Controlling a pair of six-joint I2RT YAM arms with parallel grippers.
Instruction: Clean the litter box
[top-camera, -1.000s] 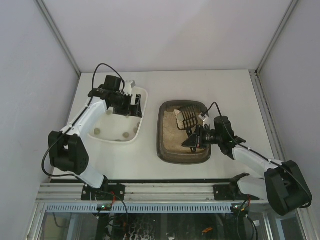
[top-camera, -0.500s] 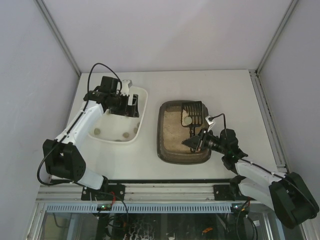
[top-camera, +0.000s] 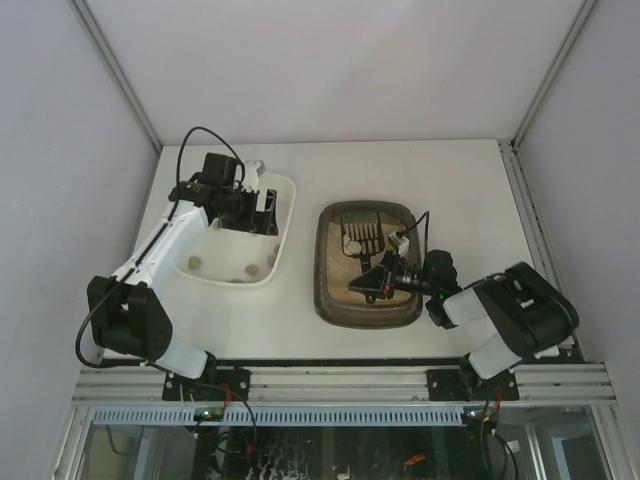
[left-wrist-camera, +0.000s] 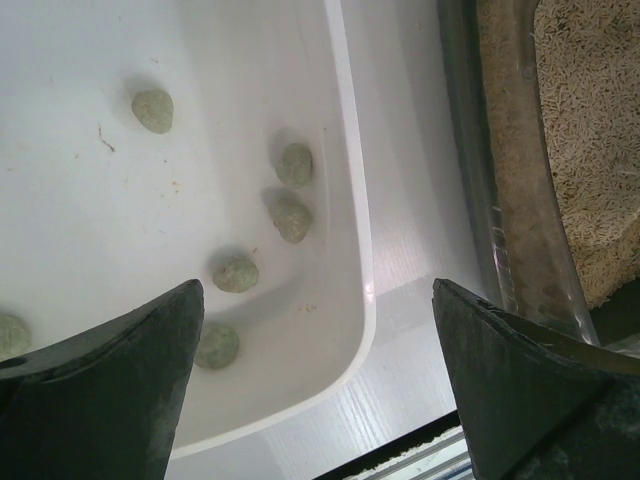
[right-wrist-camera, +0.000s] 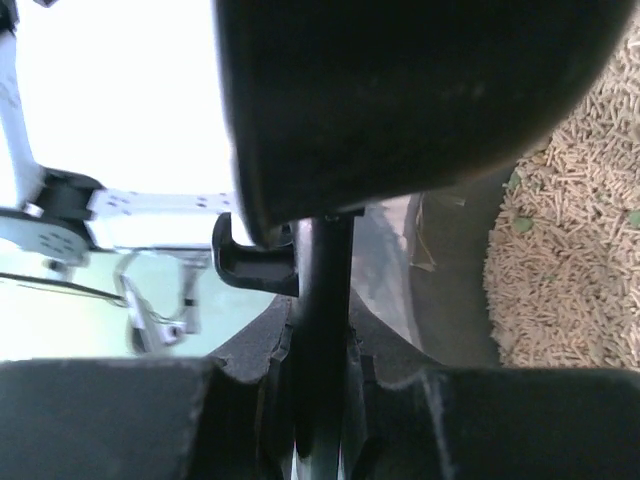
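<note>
Since half a second ago the scoop (top-camera: 360, 235) has slid from the litter box's far right corner toward its far middle, and the right arm has folded back. The right gripper (top-camera: 377, 283) is clenched on the scoop's handle, above the litter box (top-camera: 330, 300). A pale speck on the blade may be a clump. Left of the litter box, the left gripper (top-camera: 262, 207) hangs released over the white tray (top-camera: 286, 245), where greenish clumps (left-wrist-camera: 292, 218) lie.
</note>
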